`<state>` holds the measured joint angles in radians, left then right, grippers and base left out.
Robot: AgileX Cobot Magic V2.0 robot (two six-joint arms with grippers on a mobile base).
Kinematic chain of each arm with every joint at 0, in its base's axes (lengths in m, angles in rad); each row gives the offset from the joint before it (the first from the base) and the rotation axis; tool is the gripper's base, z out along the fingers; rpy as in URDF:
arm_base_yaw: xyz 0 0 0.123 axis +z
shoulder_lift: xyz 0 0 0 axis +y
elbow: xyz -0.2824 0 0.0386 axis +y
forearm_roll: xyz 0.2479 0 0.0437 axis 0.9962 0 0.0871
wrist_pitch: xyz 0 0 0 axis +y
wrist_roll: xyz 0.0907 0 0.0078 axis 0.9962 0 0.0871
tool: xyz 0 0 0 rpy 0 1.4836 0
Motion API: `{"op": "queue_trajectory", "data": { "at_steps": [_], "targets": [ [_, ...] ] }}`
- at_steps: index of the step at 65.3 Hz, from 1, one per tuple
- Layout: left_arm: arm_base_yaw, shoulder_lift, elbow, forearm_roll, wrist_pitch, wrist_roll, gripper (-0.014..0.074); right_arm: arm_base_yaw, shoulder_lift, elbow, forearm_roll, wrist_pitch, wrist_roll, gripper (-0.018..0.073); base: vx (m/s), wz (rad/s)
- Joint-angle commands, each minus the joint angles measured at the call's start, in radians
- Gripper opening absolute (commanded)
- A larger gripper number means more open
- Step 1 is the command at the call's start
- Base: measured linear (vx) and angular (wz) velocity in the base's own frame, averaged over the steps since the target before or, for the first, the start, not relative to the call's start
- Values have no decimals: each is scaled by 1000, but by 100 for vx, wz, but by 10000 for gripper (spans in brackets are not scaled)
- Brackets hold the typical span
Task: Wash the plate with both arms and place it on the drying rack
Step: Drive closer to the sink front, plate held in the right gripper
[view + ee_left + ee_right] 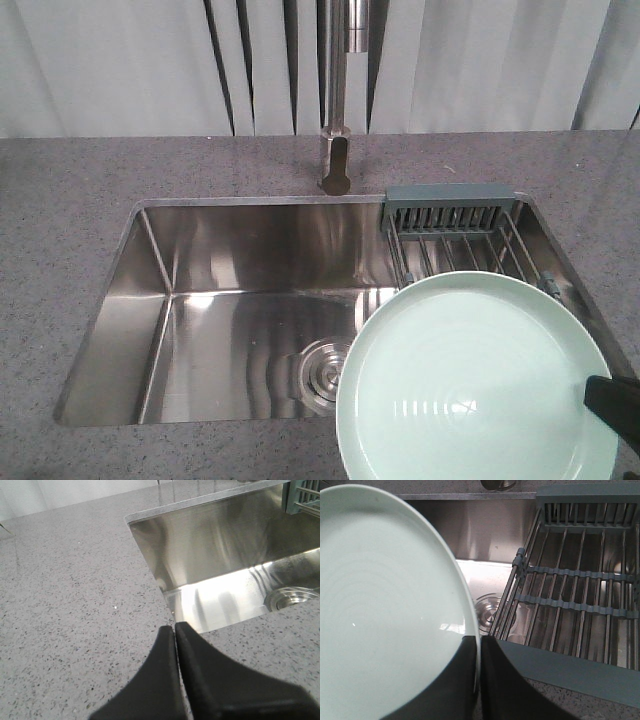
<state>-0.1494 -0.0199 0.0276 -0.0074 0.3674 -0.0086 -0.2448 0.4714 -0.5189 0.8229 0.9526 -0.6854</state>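
Above the sink, right tool grips the plate face-up.

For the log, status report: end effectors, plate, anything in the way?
Right end effector shut on plate rim. Left end effector shut, empty, over counter. Plate held beside rack. Nothing between them.

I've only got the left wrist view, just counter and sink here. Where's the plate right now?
Observer: The plate is held above the sink's near right corner.
Operator: What's holding it?
Observer: The right end effector, shut on its rim.
Operator: Anything on the rack?
Observer: No dishes show on the drying rack rods in the right wrist view.
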Motion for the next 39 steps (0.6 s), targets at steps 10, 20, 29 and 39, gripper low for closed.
{"op": "queue_trajectory", "data": {
  "at_steps": [10,20,29,39],
  "targets": [
    [-8,-6,-33,-9,-70,-4,-6,-7,4,-26,50,-39,1,-1,4,0],
    [-8,-6,-33,-9,-70,-4,-6,-7,4,-26,50,-39,1,-1,4,0],
    [-8,-6,-33,-9,-70,-4,-6,-7,4,-26,50,-39,1,-1,4,1],
    [-8,-6,-33,-9,-70,-4,-6,-7,4,-26,50,-39,1,-1,4,1]
  ]
}}
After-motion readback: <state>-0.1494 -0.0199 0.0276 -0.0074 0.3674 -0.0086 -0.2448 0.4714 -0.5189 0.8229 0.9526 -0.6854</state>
